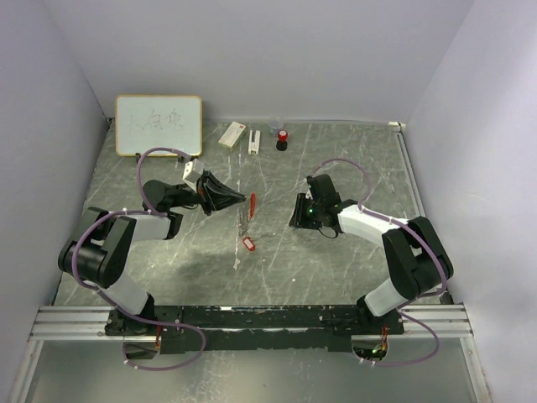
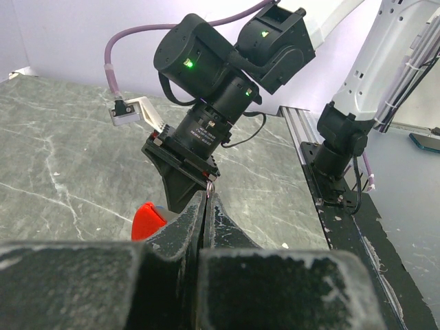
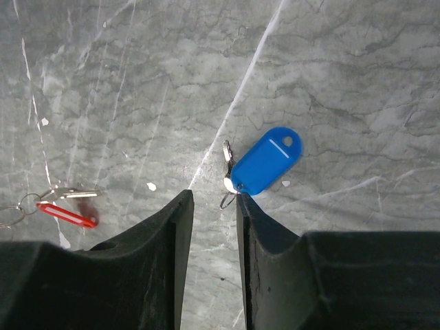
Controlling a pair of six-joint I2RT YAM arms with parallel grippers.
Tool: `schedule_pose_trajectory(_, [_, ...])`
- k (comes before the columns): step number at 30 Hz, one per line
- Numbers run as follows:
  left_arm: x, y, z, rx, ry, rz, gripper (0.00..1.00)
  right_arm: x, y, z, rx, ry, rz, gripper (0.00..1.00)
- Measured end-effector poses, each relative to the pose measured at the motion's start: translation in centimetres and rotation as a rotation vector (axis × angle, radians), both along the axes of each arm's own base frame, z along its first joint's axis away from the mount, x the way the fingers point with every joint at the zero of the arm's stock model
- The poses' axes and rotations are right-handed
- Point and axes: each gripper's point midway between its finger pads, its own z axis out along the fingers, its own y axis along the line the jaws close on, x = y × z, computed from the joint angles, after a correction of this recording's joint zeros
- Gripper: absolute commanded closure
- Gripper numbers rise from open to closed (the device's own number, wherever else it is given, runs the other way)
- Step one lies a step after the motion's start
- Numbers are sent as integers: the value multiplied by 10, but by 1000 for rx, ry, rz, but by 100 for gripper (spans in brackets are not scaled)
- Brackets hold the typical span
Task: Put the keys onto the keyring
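Fingers of the left gripper (image 2: 206, 201) pinch the keyring (image 1: 252, 204); the right gripper (image 3: 214, 197), spread, sits beside the blue key (image 3: 265, 162), red key (image 3: 67, 212) farther left.

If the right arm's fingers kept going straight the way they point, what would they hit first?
Probably the bare table: the right arm's fingers point down at it. The blue key lies just beside one finger and might get brushed.

— What's under your claw (image 3: 213, 199)?
— Grey marble table (image 3: 344, 69). My fingers (image 3: 137, 261) stand parted at the bottom; the blue key (image 3: 265, 159) lies mid-frame, its metal end at the right-hand fingertip.
— And the red key (image 3: 67, 213)?
— Far left edge.
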Motion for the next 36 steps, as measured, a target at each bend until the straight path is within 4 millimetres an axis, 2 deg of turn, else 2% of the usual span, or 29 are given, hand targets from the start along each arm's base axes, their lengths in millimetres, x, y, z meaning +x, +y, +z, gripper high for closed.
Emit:
schedule_pose_trajectory(16, [-1,0,3,-4,-11,0,93,-2,-1,-9,-7,29,-7,70])
schedule_pose_trajectory(36, [-1,2,2,-2,-8,4,93,-2,-2,-16,-14,49,-29,91])
